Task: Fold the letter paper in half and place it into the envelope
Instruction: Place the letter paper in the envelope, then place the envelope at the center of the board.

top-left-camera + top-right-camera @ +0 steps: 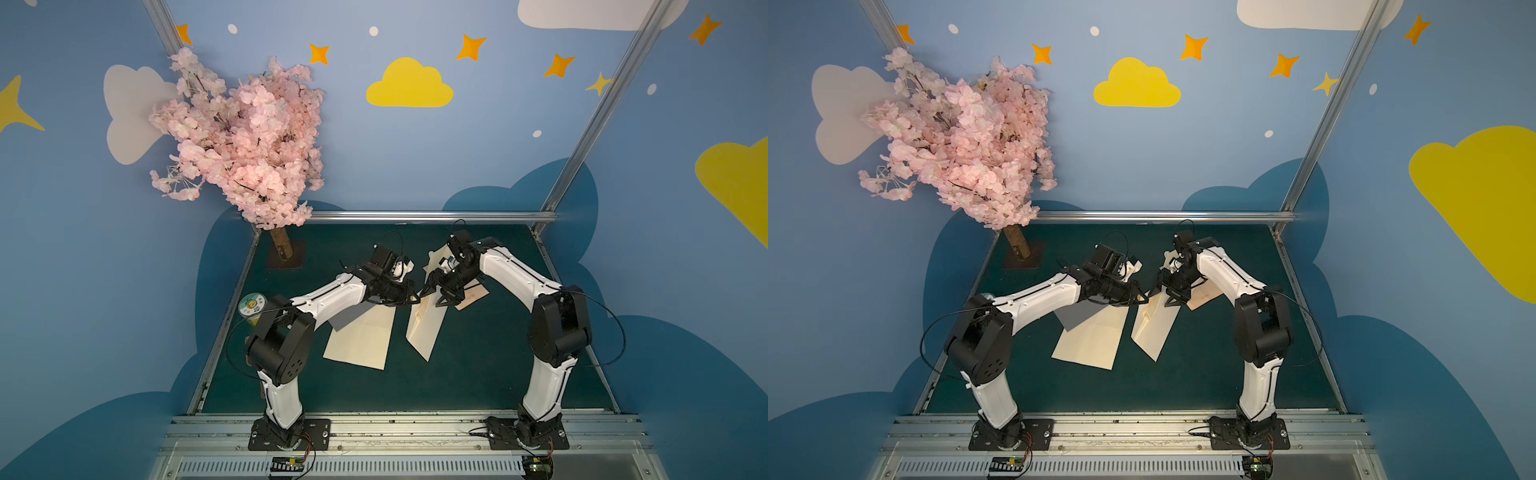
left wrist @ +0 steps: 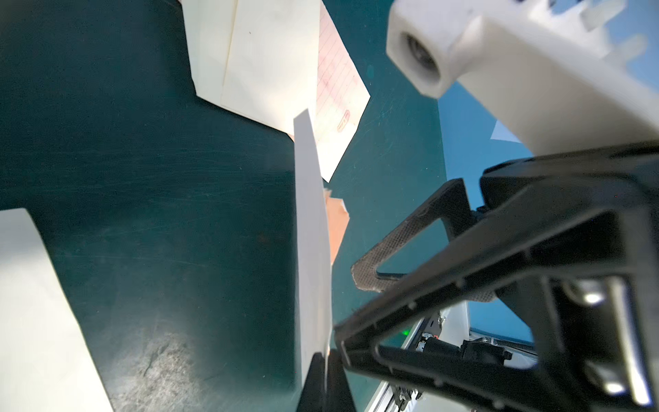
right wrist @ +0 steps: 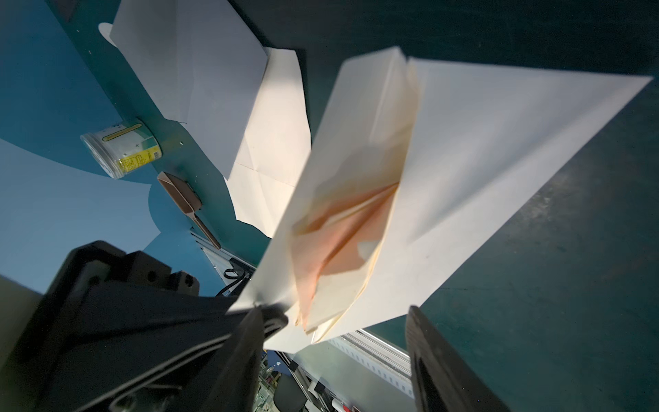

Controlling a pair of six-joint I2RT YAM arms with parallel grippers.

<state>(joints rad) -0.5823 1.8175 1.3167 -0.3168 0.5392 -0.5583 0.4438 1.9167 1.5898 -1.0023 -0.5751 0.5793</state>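
1. Blue walls (image 1: 457, 166) painted with clouds and stars are seen round a dark green table (image 1: 478, 374); a pink tree (image 1: 245, 137) is stood at its far left corner.
2. A cream sheet (image 1: 361, 340) and a grey sheet (image 1: 347, 318) are laid flat under the left arm, apart from the work. A lined sheet (image 1: 471, 297) is laid under the right arm; whether it is a spare cannot be told.
3. Near the table's middle the envelope (image 1: 428, 332) is held up between the two grippers, slanted down toward the near edge. Its mouth is spread and turned to the right arm.
4. Inside that mouth a creased pinkish-orange sheet is seen in the right wrist view. It is judged to be the folded letter (image 3: 331, 249), already between the walls; how deep it sits cannot be told.
5. The left gripper (image 2: 323, 356) is clenched on one wall of the envelope, at a corner of the mouth. This pinch should not be loosened until the letter is fully seated.
6. The right gripper (image 3: 335, 314) is released, with nothing grasped and the mouth end between its jaws. Seating the letter is judged the step in hand. The jaws are best drawn straight back along the envelope, so that the free wall is not snagged. Any trailing edge can then be nudged in squarely.
7. A small jar (image 1: 252, 305) is stood at the left edge, well apart.
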